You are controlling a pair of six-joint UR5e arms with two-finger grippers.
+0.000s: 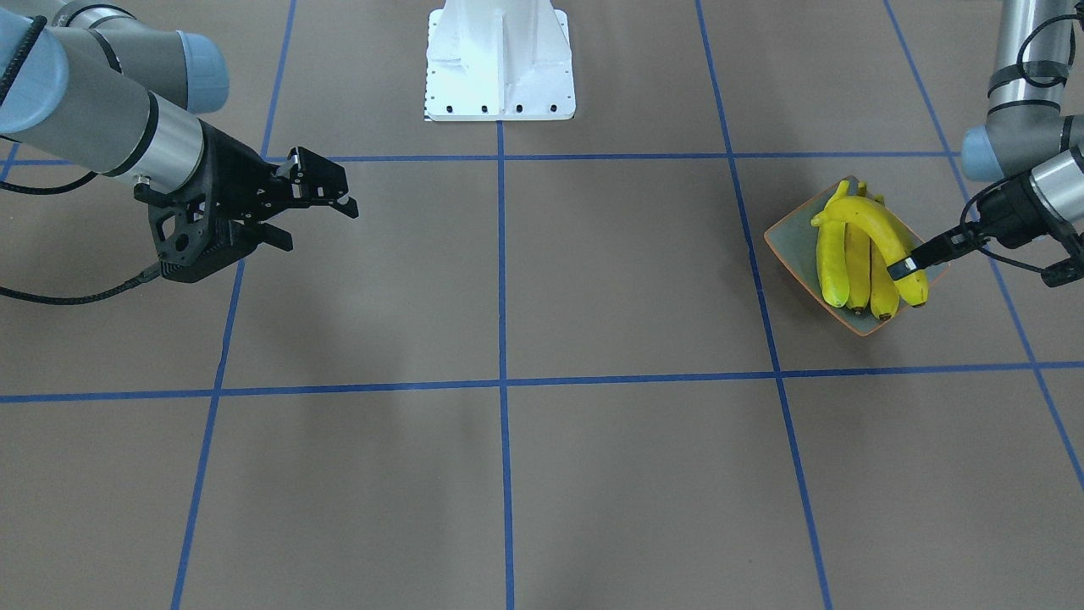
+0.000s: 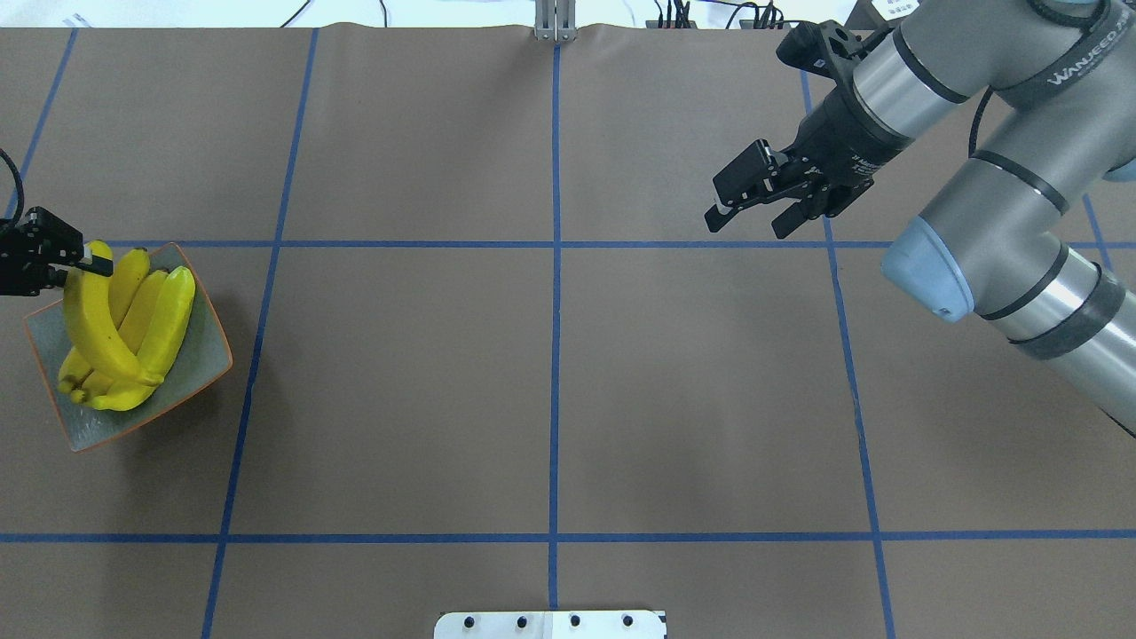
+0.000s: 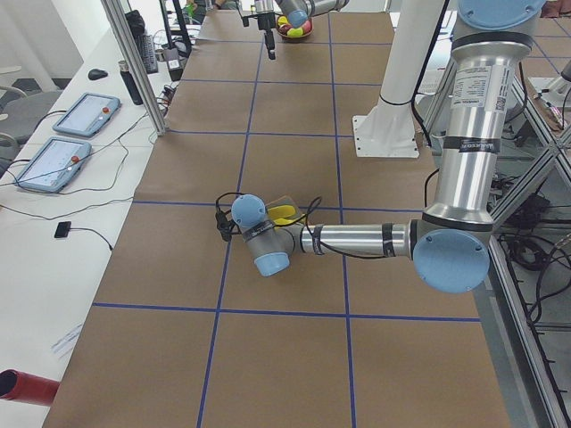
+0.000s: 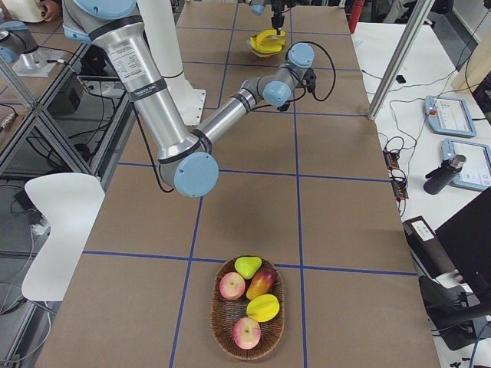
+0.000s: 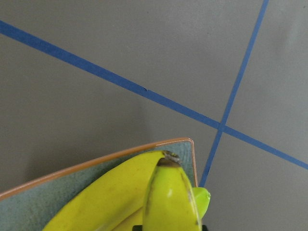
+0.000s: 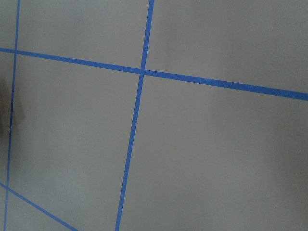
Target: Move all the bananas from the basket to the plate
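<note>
Several yellow bananas [image 2: 133,319] lie on the grey-green plate [image 2: 200,342] with the orange rim, at the far left of the overhead view. One banana [image 1: 876,227] lies slantwise across the others. My left gripper [image 1: 904,269] is shut on that banana's end, over the plate's edge. The left wrist view shows the same banana [image 5: 171,202] close up, with the plate [image 5: 29,211] beneath it. My right gripper [image 2: 747,226] hangs open and empty above bare table far to the right. The wicker basket [image 4: 249,307] holds apples and other fruit, and I see no banana in it.
The white robot base [image 1: 500,63] stands at the table's middle edge. Blue tape lines [image 2: 555,355] mark a grid on the brown table cover. Tablets [image 3: 85,111] and cables lie on a side bench. The basket stands at the table's end on my right.
</note>
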